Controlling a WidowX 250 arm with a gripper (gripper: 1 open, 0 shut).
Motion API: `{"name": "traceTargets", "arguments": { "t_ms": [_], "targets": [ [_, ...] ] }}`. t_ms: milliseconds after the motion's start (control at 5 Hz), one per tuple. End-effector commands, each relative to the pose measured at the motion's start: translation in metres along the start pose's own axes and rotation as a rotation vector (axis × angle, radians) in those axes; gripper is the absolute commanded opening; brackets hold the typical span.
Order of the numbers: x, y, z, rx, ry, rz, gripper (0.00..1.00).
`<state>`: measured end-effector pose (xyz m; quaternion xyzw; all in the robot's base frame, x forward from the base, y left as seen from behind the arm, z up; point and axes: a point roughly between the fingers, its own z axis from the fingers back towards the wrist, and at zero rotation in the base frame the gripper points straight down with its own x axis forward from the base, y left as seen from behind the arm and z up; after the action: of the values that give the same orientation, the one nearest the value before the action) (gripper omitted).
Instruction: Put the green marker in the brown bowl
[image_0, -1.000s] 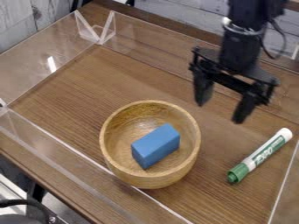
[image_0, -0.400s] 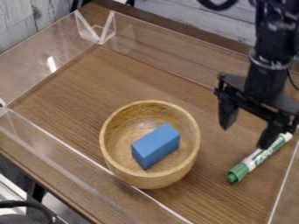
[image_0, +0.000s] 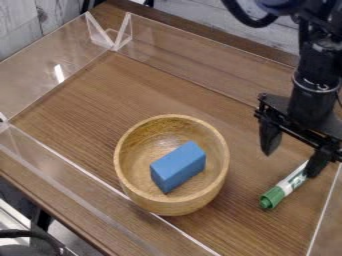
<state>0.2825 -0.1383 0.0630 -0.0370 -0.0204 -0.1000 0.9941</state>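
Observation:
The green marker (image_0: 286, 188) lies on the wooden table at the lower right, green cap toward the front and its upper end hidden behind a finger. My gripper (image_0: 295, 152) hangs open just above the marker's upper end, one black finger on each side of it and nothing held. The brown bowl (image_0: 134, 146) sits left of the marker, at the middle front of the table. A blue rectangular block (image_0: 178, 166) lies inside it.
Clear plastic walls (image_0: 107, 32) fence the wooden table at the back, left and front. The marker lies close to the right wall. Bare wood stretches behind the bowl.
My gripper has travelled right and forward, from behind the bowl to directly over the marker's upper end, and has come lower. Its jaws stayed open. Bowl, block and marker have not moved.

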Motion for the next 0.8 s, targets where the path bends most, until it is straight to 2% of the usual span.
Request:
{"name": "traceTargets", "arguments": {
  "t_ms": [0, 600],
  "targets": [
    [0.0036, -0.0056, 0.0074, -0.009, -0.039, -0.014, 1.0],
    [0.0052, -0.0081, 0.0041, -0.011, -0.045, -0.024, 1.0]
  ]
}}
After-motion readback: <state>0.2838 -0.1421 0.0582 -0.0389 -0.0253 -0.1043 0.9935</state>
